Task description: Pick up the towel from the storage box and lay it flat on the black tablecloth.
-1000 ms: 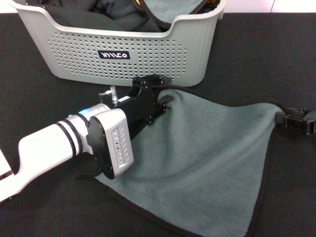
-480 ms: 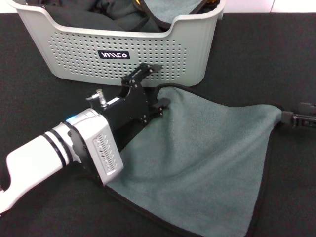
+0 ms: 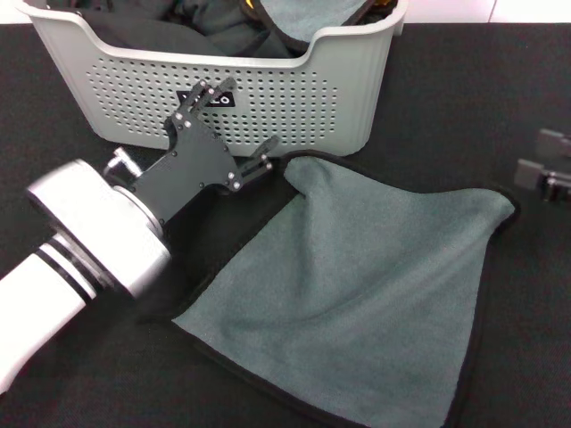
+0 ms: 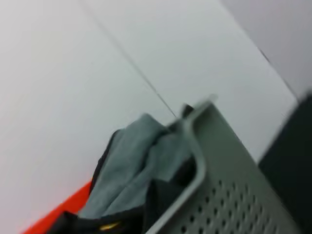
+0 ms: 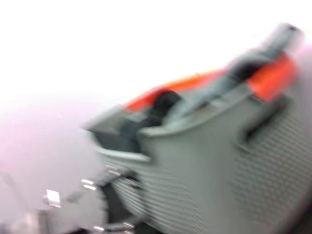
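Observation:
The towel (image 3: pixel 366 285) lies spread, grey face up with its black hem showing, on the black tablecloth (image 3: pixel 464 98) in front of the storage box (image 3: pixel 134 98). One corner near the box is slightly humped. My left gripper (image 3: pixel 236 125) is lifted in front of the box's wall, fingers spread open and empty, just clear of the towel's near-box corner. At the right edge of the head view my right gripper (image 3: pixel 546 169) is partly visible, open, a little beyond the towel's right corner. The left wrist view shows the storage box (image 4: pixel 234 195) rim, and the right wrist view shows the storage box (image 5: pixel 204 161) blurred.
Inside the box lie another grey cloth (image 3: pixel 303 13) and dark folded fabric (image 3: pixel 178 31); the grey cloth (image 4: pixel 131 161) hangs over the rim. My left arm's white forearm (image 3: pixel 80 259) crosses the black tablecloth at lower left.
My left gripper let go of the towel's corner, opened and swung up toward the box while the arm drew back left. My right gripper released the right corner and moved away.

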`<state>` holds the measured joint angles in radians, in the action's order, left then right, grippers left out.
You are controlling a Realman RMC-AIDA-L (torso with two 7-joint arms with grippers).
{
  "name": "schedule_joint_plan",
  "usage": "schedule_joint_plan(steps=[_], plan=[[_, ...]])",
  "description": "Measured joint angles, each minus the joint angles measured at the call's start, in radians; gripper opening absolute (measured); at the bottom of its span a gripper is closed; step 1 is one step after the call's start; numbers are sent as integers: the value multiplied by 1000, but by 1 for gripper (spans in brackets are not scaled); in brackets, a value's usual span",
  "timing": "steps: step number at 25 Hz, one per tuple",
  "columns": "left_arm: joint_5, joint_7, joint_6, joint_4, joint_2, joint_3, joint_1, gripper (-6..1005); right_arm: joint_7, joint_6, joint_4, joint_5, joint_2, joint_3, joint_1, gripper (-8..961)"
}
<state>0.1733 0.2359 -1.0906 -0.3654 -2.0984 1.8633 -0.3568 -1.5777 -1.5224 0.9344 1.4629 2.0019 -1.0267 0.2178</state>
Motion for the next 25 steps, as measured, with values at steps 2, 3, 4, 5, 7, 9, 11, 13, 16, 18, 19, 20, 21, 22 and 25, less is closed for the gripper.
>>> schedule_joint_plan(steps=[2, 3, 4, 5, 7, 9, 11, 13, 16, 18, 19, 20, 21, 22, 25], plan=[[21, -128, -22, 0, 6, 0, -2, 887, 70, -76, -28, -27, 0, 1, 17, 800], [55, -255, -46, 1, 15, 0, -7, 887, 106, -121, -40, -36, 0, 0, 30, 799], [97, -379, -68, 3, 28, -2, -13, 886, 129, -149, -48, -38, 1, -1, 38, 799], [134, -478, -91, 4, 40, -4, -19, 885, 158, -186, -56, -38, 2, -4, 49, 799], [198, -628, -141, 5, 59, -6, -28, 884, 206, -245, -66, -38, 4, -10, 63, 798], [264, -737, -214, 5, 77, -6, -33, 883, 256, -313, -70, -36, 6, -20, 71, 797], [332, -826, -313, 0, 100, -6, -30, 881, 292, -357, -69, -35, 6, -35, 76, 796], [380, -887, -400, -2, 118, -6, -28, 880, 310, -381, -64, -33, 6, -49, 79, 796], [450, -986, -546, 1, 153, -8, -41, 878, 324, -401, -52, -32, 7, -75, 84, 796], [478, -1018, -588, 0, 162, -8, -50, 876, 325, -403, -48, -32, 7, -78, 86, 795], [495, -1034, -612, -1, 168, -8, -57, 876, 325, -407, -47, -34, 8, -78, 86, 795], [511, -1046, -629, -1, 171, -8, -64, 875, 326, -411, -45, -35, 8, -79, 86, 795], [526, -1060, -644, -1, 174, -8, -72, 874, 326, -416, -44, -36, 8, -79, 86, 795], [542, -1073, -655, 0, 176, -8, -81, 874, 327, -420, -43, -37, 8, -79, 86, 795], [579, -1106, -661, -1, 179, -7, -102, 873, 327, -427, -40, -38, 8, -79, 86, 795]])
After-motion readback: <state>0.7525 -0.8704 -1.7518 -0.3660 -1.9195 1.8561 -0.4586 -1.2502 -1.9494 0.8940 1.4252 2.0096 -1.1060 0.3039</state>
